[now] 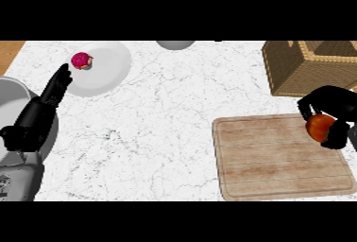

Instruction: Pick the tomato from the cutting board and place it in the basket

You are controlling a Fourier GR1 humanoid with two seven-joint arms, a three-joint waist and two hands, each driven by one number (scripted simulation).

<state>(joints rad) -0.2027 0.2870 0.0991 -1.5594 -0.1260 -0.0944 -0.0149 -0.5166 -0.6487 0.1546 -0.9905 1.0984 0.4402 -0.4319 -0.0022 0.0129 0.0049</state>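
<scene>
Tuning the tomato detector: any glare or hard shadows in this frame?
Head view: light is flat, no glare or clear cast shadows on the white marble counter; round orange-red tomato evenly lit, partly hidden by the black right robot hand.

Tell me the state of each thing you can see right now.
right hand: curled round the tomato.
tomato: held at the cutting board's right edge.
left hand: open, fingers straight, beside the plate.
cutting board: flat on the counter.
basket: upright, tomato not yet inside.
plate: carrying a pink item.
</scene>
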